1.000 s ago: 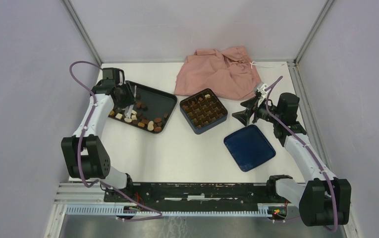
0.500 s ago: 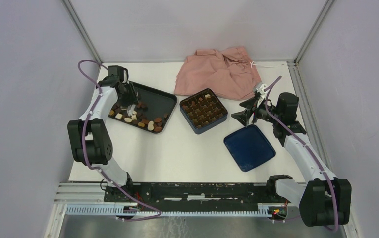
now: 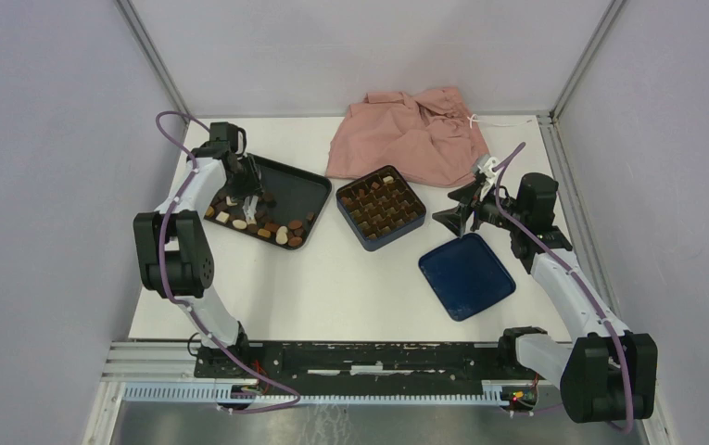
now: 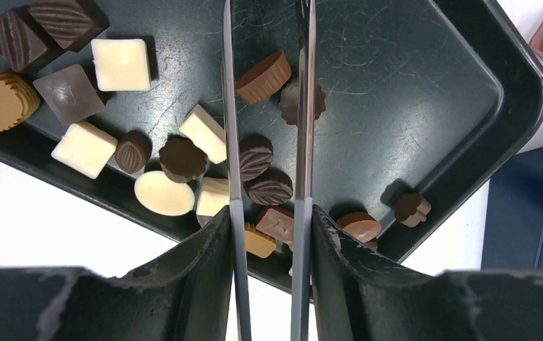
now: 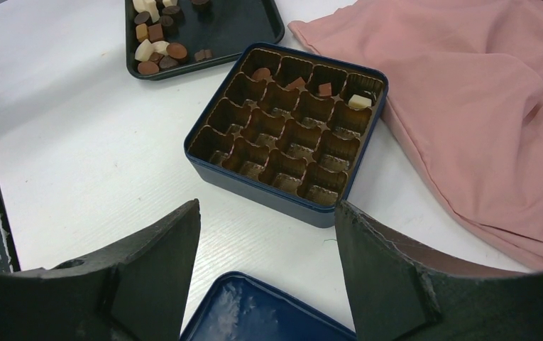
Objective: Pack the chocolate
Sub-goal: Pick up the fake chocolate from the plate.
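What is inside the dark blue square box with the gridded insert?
The dark blue square box holds four chocolates in one edge row, next to the pink cloth: three brown, one white. The other cells look empty. The dividers hide parts of some cell floors.

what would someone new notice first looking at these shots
Probably the black rectangular tray at the far left, strewn with small dark, tan and white chocolates, with the left claw poised open over them. Next, the dark blue square box with a gold gridded insert in the middle of the table, nearly all its cells empty, and the crumpled pink cloth behind it.
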`<move>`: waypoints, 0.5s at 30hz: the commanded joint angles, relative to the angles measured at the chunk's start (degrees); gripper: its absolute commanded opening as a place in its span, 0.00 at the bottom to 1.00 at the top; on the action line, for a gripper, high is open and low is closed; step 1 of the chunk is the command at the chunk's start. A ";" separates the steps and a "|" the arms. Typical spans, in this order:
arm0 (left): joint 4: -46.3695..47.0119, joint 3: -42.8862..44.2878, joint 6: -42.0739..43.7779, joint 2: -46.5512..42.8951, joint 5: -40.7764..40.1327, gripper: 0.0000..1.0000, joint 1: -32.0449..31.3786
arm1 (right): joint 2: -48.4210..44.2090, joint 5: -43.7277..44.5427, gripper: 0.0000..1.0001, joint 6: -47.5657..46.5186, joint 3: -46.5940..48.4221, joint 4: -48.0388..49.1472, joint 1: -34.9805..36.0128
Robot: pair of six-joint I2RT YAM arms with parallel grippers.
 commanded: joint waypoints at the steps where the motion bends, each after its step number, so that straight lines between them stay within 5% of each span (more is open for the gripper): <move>1: 0.77 3.10 2.36 1.12 -1.19 0.45 -0.54 | 0.24 -0.35 0.75 -0.91 2.45 0.14 0.43; 15: -0.16 2.78 1.80 -3.18 -1.63 0.18 -0.99 | 0.14 0.00 0.75 -1.17 2.45 0.10 0.49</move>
